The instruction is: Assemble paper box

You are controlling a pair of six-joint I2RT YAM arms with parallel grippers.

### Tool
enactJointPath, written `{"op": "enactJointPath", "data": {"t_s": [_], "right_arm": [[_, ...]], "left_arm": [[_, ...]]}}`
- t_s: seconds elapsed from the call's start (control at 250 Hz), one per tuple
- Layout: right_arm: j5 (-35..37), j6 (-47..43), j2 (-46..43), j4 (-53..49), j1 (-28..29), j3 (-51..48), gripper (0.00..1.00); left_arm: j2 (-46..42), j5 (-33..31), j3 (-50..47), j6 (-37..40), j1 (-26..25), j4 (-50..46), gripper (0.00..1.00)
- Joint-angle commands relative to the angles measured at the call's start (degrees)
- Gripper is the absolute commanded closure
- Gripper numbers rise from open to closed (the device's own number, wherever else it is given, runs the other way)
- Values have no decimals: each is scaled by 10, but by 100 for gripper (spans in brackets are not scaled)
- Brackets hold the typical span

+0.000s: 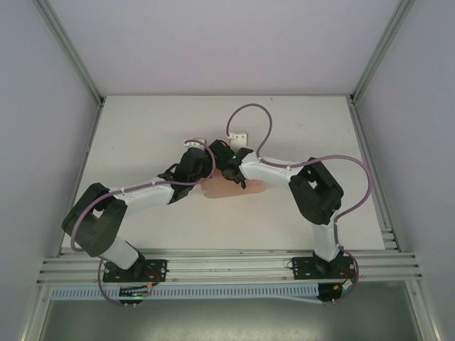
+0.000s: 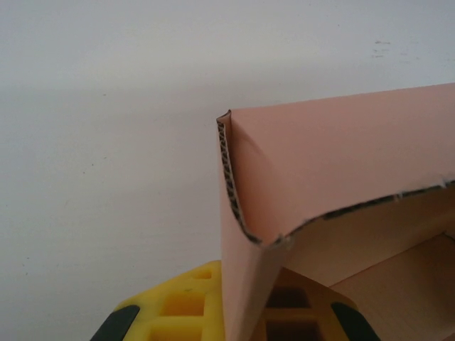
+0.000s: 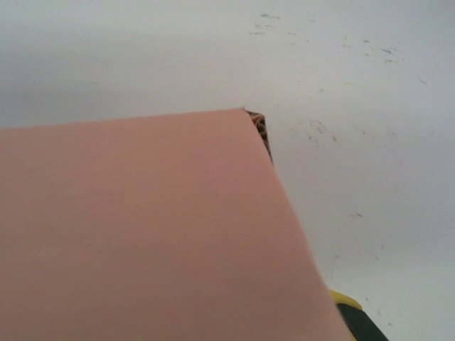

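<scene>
Two arms meet on the paper box (image 1: 231, 190) at mid-table, apparently raising a wall.
The left gripper (image 2: 242, 316) is pressed together on the pink card; the right gripper (image 1: 234, 177) is closed too, seemingly pinching the far panel. Best to fold along the crease, both hands moving together, or the card buckles. The white table (image 1: 142, 128) is faintly scuffed, with plain walls around it.

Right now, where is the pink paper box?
In the top view the paper box sits near the middle of the table, under where the left arm and the right arm meet.
</scene>
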Motion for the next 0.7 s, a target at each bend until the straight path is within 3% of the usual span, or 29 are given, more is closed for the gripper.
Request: {"op": "enactJointPath", "data": {"t_s": [0.0,0.108,0.156,0.216,0.376,0.408,0.464,0.532,0.608,0.695], "right_arm": [[145,-92,0,0,-47,-89,97],[94,-222,-39,239,-47,-194,97],[69,-253,-52,321,-49,-231,90],[34,-272,-69,379,-50,-259,81],[-51,-294,-128,479,-48,-308,78],[-69,-301,-140,496,-49,-316,72],[-120,-308,-161,517,-49,-331,51],[-188,-310,-186,521,-49,-341,37],[-249,-301,-217,529,-49,-354,25],[-301,-291,-249,529,-49,-364,20]], "left_arm": [[-29,-62,3,9,18,-49,100],[-34,-32,-1,12,18,-36,100],[-35,-23,-2,11,18,-33,100],[-37,-18,0,13,17,-33,100],[-41,-3,-8,18,18,-26,100],[-42,0,-10,17,18,-22,100],[-43,4,-13,18,18,-16,100],[-40,6,-11,17,17,-18,100],[-38,8,-10,17,18,-18,100],[-37,9,-9,17,18,-15,100]]}}
